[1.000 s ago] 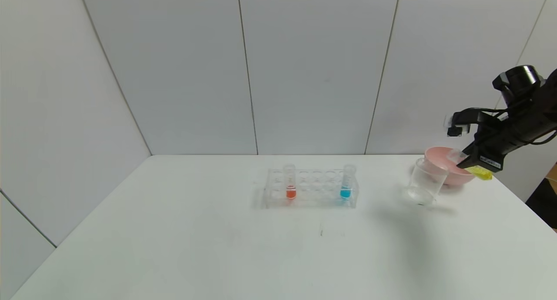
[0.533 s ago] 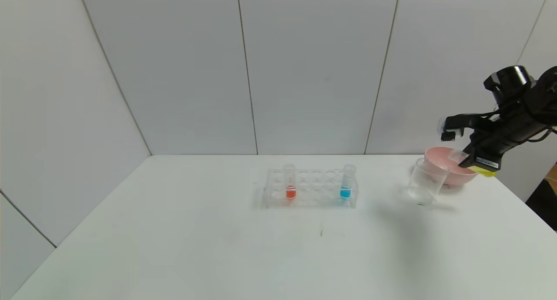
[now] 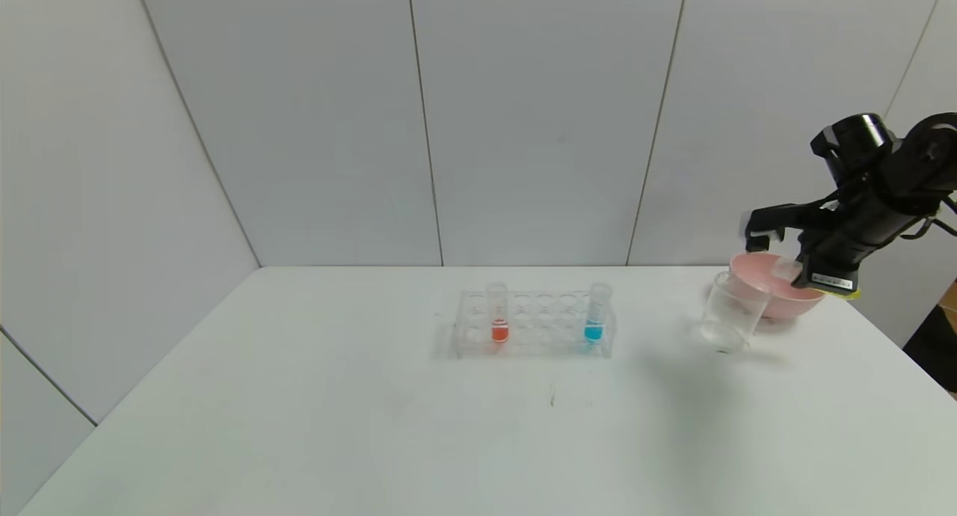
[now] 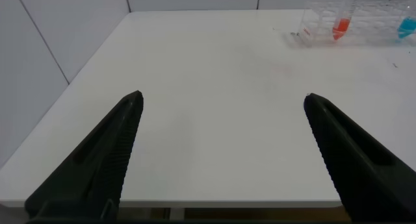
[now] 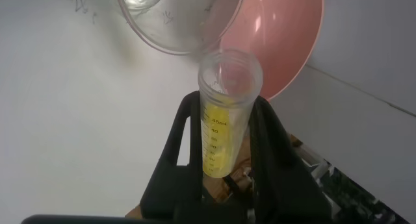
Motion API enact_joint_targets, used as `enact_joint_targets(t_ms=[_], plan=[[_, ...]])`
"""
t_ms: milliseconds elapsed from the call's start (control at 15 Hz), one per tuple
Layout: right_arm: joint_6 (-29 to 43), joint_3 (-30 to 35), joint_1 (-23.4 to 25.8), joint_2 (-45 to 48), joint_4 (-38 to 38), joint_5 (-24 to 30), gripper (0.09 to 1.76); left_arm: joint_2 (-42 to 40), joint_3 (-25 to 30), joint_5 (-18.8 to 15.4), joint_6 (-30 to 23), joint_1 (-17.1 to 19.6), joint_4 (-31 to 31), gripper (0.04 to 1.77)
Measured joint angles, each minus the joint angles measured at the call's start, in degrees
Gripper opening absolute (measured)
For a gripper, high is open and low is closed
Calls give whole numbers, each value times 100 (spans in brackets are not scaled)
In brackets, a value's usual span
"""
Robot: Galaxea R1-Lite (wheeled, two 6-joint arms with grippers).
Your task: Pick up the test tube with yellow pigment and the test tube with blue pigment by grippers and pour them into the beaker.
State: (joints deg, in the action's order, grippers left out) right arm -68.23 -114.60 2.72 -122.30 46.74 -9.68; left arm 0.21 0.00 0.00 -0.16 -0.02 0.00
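My right gripper [image 3: 804,275] is shut on the test tube with yellow pigment [image 5: 224,117], which lies tilted with its open mouth toward the beaker [image 3: 729,312]. In the right wrist view the tube's mouth is just short of the beaker [image 5: 175,19] rim, and yellow liquid runs along the tube's length. A little yellow shows behind the gripper in the head view [image 3: 851,293]. The test tube with blue pigment [image 3: 596,318] stands upright at the right end of the clear rack [image 3: 532,325]. My left gripper [image 4: 221,120] is open and empty over the table's near left part.
A tube with orange-red liquid [image 3: 499,314] stands in the rack's left part. A pink bowl [image 3: 777,292] sits right behind the beaker, touching or nearly touching it. The table's right edge is close beyond the bowl.
My right gripper has turned almost in place with the yellow tube, tilting it further toward the beaker. Less yellow shows below the gripper now. Rack, beaker and bowl have not moved.
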Motion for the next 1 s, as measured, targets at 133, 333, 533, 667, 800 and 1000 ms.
enact_joint_targets(t_ms=[133, 333, 533, 667, 800, 1000], plan=[[-104, 0, -35, -4, -13, -288, 49, 0, 0, 0, 0, 0, 0, 176], [-160, 0, -74, -41, -32, -375, 49, 0, 0, 0, 0, 2, 2, 176], [-299, 0, -145, -85, -87, -868, 49, 0, 0, 0, 0, 0, 0, 176], [-369, 0, -212, -107, -123, -1059, 49, 0, 0, 0, 2, 0, 0, 176], [-405, 0, -293, -111, -122, -1096, 49, 0, 0, 0, 0, 0, 0, 176], [-556, 0, -408, -110, -117, -1356, 49, 0, 0, 0, 0, -2, 0, 176]])
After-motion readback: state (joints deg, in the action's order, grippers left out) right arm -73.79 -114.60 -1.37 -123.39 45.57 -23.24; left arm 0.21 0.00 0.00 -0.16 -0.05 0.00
